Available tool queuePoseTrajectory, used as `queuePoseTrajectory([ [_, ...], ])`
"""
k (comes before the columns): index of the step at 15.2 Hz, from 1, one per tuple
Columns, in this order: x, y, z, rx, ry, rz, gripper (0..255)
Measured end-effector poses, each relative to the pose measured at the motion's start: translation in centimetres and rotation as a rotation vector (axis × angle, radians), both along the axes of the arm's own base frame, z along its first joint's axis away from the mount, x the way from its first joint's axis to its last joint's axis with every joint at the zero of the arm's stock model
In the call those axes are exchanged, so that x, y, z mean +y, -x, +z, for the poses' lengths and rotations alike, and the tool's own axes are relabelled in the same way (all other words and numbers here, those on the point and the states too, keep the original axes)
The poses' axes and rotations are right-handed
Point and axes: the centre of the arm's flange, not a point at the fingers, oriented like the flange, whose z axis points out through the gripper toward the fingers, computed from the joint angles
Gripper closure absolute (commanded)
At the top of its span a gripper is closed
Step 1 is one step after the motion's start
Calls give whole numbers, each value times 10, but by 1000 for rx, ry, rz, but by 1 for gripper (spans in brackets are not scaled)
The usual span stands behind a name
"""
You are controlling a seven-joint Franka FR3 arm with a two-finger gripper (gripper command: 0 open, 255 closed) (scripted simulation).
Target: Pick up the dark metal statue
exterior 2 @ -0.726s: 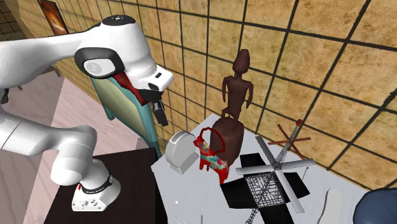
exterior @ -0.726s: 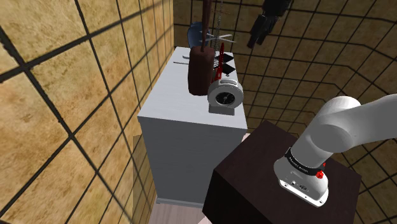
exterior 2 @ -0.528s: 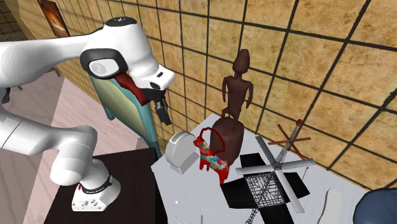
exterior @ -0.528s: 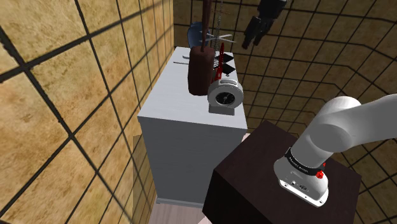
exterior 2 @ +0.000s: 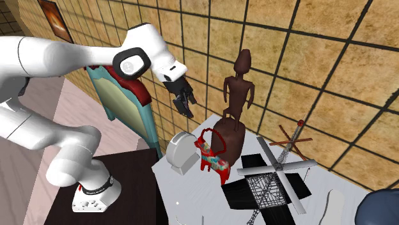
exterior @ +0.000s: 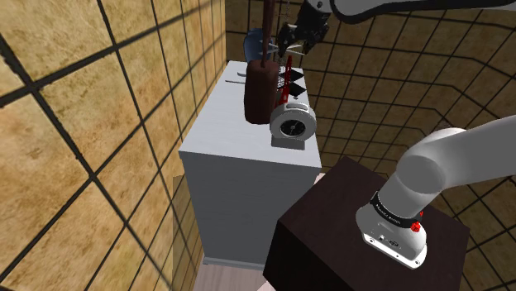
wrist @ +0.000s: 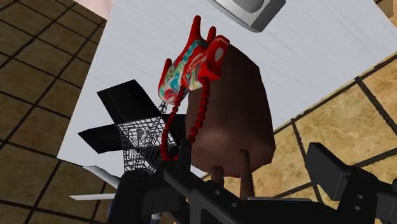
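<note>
Claw point(exterior 2: 184, 103) (jaws apart) hangs near brown statue point(exterior 2: 238, 86) on cabinet point(exterior 2: 192, 195).

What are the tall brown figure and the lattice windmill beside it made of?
The figure is matte reddish-brown with no glints: wood or dull metal, I cannot tell which. The windmill is a see-through grey mesh of thin bars, which suggests metal wire.

tan tiled walls point(exterior: 74, 124) with dark grout lines close in the scene on several sides. a plain white cabinet point(exterior: 248, 182) stands against one wall, on a pale pinkish floor point(exterior: 231, 279). further off, a teal-framed panel point(exterior 2: 121, 102) with a red top stands by the wall, below a small framed picture point(exterior 2: 54, 16).
</note>
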Motion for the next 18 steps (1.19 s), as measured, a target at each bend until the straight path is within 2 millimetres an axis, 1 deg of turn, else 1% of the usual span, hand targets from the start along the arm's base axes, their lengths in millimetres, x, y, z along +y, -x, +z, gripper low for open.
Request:
queuePoseTrajectory([
  [2, 12, -17, -6, -64, 29, -95, 0],
  [3, 19, -30, -6, -97, 42, -143, 0],
  [6, 31, -64, -10, -193, 84, -286, 0],
  [8, 35, -88, -12, -256, 111, -381, 0],
  [10, 36, -111, -10, -318, 138, -477, 0],
  [11, 34, -120, -9, -346, 150, -519, 0],
  [13, 36, -128, -16, -371, 156, -553, 0],
  [18, 38, -130, -40, -381, 158, -564, 0],
])
